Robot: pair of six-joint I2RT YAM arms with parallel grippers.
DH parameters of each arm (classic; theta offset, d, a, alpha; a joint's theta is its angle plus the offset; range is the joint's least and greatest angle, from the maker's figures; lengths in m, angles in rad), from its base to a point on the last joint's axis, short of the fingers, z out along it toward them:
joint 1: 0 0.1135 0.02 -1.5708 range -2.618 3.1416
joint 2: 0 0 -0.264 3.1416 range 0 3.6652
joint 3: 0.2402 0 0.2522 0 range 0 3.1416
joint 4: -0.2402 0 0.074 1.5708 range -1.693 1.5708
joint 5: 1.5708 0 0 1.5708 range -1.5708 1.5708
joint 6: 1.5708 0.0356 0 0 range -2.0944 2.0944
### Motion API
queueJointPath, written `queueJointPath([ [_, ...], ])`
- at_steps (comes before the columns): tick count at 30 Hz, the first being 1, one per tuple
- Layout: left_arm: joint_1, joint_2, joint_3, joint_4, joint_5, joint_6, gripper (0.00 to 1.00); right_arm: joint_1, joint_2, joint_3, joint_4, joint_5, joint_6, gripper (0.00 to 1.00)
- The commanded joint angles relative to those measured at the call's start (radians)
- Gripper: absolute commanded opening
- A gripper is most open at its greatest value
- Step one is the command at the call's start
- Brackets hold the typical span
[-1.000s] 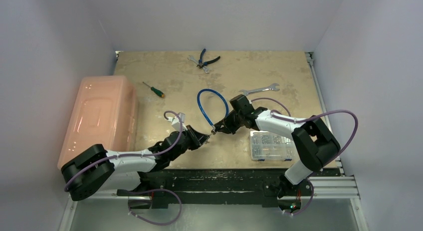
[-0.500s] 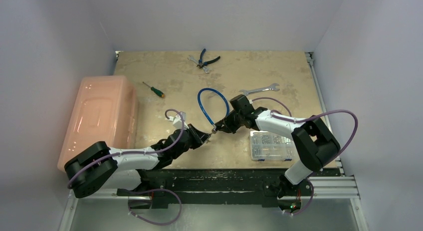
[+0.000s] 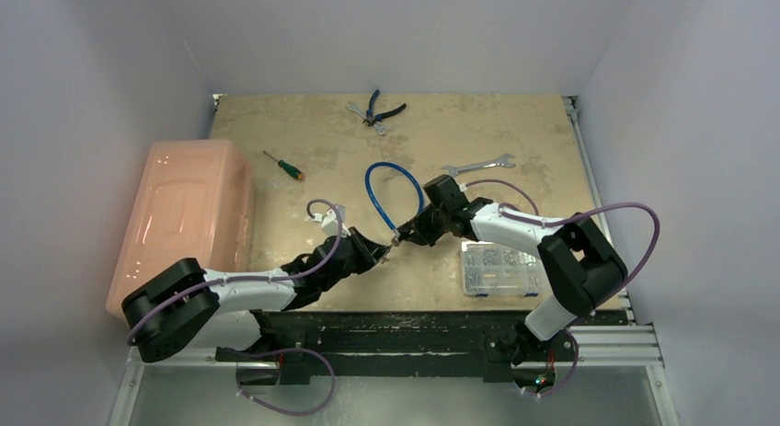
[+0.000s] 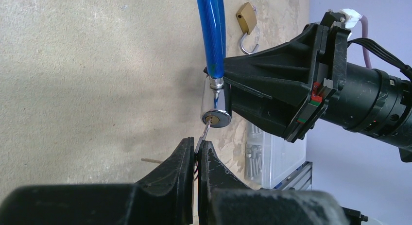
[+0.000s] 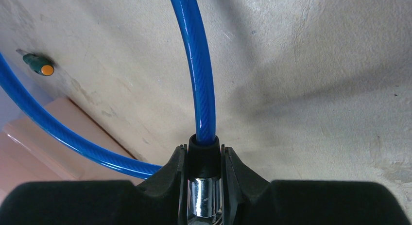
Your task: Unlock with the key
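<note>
The left gripper [image 4: 196, 146] is pinched tight on the key [image 4: 205, 131], whose tip meets the keyhole of the chrome lock cylinder [image 4: 216, 101]. The right gripper [image 5: 204, 159] clamps that cylinder, jaws part-closed around it.

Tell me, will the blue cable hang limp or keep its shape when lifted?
Probably springy, not limp: the cable forms a smooth open loop though the right gripper grips only its chrome lock end. Its glossy coat looks slippery, so a bare pinch may slide.

Left claw [image 3: 380, 251] and right claw [image 3: 402, 235] close together beside blue cable [image 3: 367, 189]
</note>
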Motion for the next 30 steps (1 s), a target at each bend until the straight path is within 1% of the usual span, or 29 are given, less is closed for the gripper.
queueJointPath([
  [1, 0.002, 0.017, 0.042, -0.001, -0.054, -0.014, 0.0, 0.017, -0.017, 0.033, -0.003, -0.021, 0.019, 0.0],
  [30, -0.007, 0.079, 0.08, 0.031, -0.087, -0.045, 0.0, 0.029, -0.019, 0.047, -0.018, -0.019, 0.031, 0.0],
])
